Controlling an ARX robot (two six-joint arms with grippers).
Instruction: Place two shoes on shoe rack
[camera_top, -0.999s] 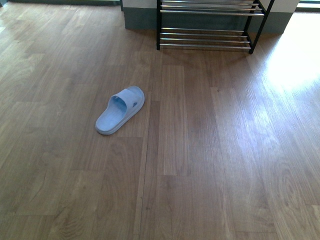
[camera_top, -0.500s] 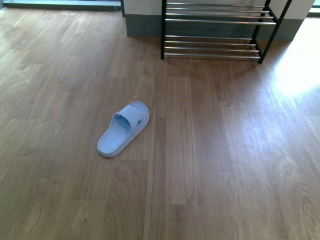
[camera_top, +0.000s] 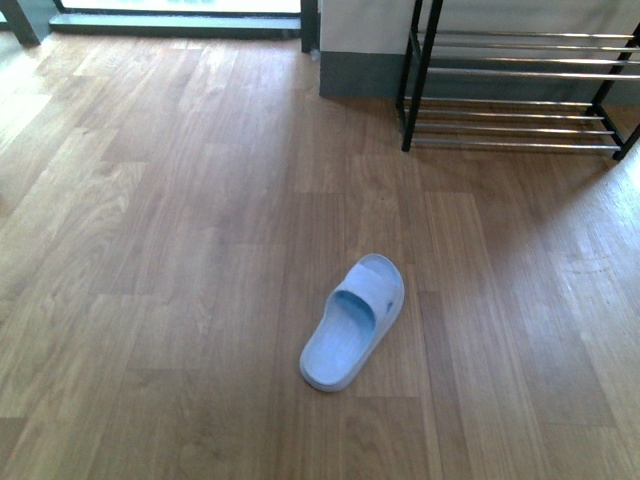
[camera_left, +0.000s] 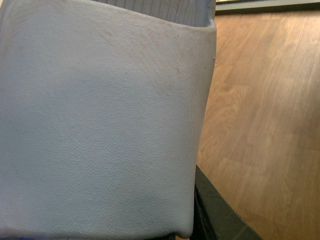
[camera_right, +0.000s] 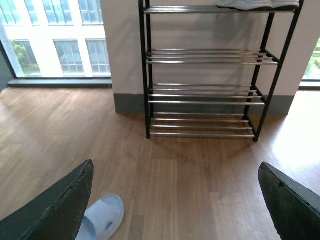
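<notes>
One slide held, one on floor, rack far off.
L pincer looks clamped on pale slide; R pincer wide apart, empty. Other slide lies well short of shoe rack. Risk: thin rods, so a slide may tip or slip thru.

Sunlit wood floor (tall windows beyond).

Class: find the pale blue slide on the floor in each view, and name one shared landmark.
Front view: pale blue slide, lower centre, on the wooden floor.
Left wrist view: not in it; a pale close-up surface fills most of it.
Right wrist view: partly hidden behind a finger of the right gripper.
Shared landmark: shoe rack, front and right wrist views.
</notes>
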